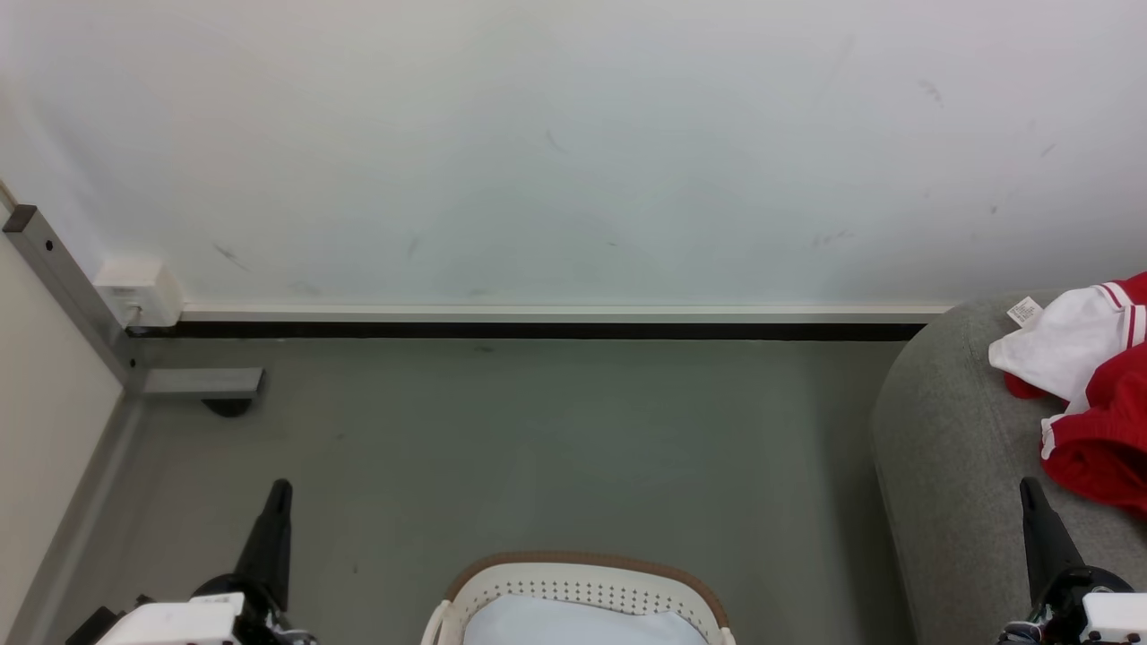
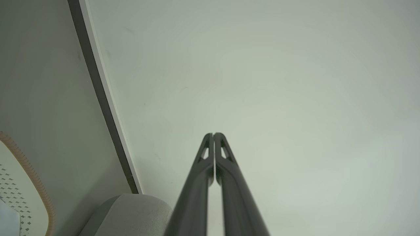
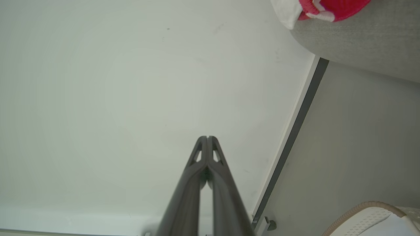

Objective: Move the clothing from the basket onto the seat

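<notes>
Clothing (image 1: 1107, 430) on seat (image 1: 950, 466), right edge of frame, just above right gripper (image 1: 1030, 491) tip; right arm nearer. Heap runs top-to-bottom along edge. Soft red fabric, white striped trim, white panel with tag. Seat grey woven, rounded. Basket (image 1: 582, 587) bottom centre: perforated white plastic, brown rim, pale sheet (image 1: 582, 623) inside. Left gripper (image 1: 280, 491) lower left. Both finger pairs pressed together, empty. Transfer likely done.
</notes>
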Tool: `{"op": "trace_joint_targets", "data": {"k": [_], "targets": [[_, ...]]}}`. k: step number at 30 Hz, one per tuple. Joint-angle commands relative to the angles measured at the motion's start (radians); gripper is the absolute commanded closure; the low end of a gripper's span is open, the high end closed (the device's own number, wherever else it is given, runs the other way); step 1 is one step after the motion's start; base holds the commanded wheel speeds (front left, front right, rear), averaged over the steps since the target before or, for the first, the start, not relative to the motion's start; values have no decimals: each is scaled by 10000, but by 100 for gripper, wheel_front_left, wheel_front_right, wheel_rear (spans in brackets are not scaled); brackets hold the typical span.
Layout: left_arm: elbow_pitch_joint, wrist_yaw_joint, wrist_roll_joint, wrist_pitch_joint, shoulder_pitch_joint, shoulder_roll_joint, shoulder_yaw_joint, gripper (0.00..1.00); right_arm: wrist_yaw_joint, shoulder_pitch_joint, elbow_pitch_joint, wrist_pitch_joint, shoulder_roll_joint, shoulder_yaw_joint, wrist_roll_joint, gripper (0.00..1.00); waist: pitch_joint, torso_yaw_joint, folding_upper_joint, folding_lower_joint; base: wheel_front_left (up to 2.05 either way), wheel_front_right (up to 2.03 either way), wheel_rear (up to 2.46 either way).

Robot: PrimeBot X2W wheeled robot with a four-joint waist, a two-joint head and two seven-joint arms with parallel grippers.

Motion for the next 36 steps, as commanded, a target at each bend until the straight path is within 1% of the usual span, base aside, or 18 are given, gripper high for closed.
{"op": "trace_joint_targets", "data": {"k": [1,36], "targets": [[5,-42,-137,43,-89,21,21,100,-21,-118,-42,62,18,-39,-19,100,-1,0,-1,-1,0,0,0],[3,-42,-139,40,-87,21,18,100,-21,-123,-39,59,40,-80,-72,100,-1,0,-1,-1,0,0,0]]}}
